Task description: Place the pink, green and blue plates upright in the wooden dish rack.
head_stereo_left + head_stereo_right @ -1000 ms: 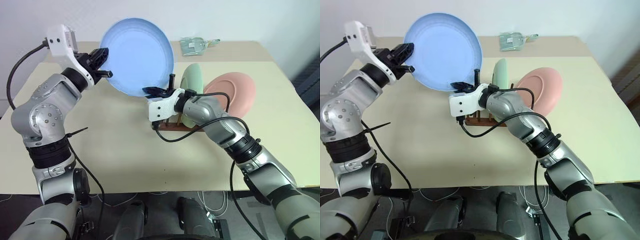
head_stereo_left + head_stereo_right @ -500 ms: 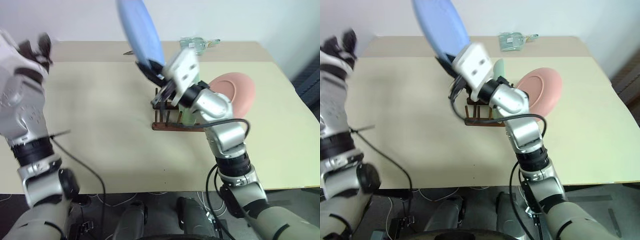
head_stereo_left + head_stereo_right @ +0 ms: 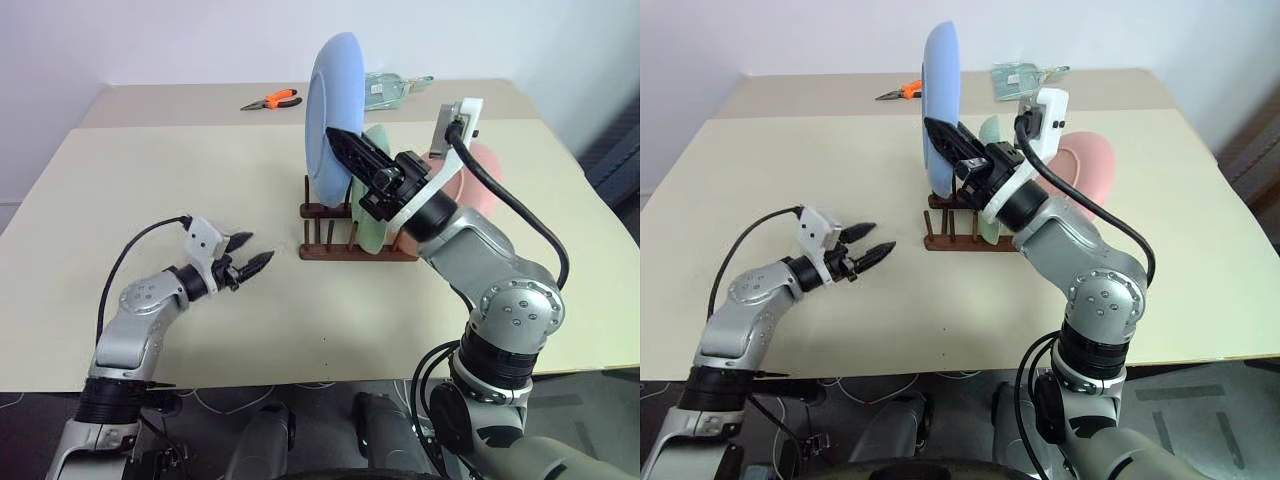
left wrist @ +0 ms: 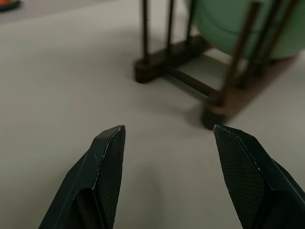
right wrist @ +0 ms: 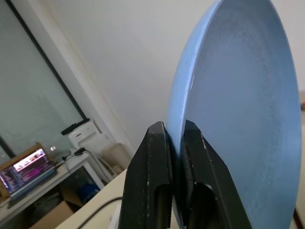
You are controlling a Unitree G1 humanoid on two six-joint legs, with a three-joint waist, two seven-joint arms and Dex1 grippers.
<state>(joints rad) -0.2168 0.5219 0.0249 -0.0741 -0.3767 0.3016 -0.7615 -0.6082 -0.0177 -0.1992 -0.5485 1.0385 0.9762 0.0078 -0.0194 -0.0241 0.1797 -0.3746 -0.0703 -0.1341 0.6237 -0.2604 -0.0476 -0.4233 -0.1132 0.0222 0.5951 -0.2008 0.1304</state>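
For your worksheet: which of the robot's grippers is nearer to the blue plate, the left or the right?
Right. The right gripper is shut on the blue plate, holding its rim upright above the wooden dish rack. The left gripper hangs open, low over the table, well apart from the plate.

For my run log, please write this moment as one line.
right gripper: shut on blue plate, above wooden dish rack | left gripper: open, empty | green plate: in rack
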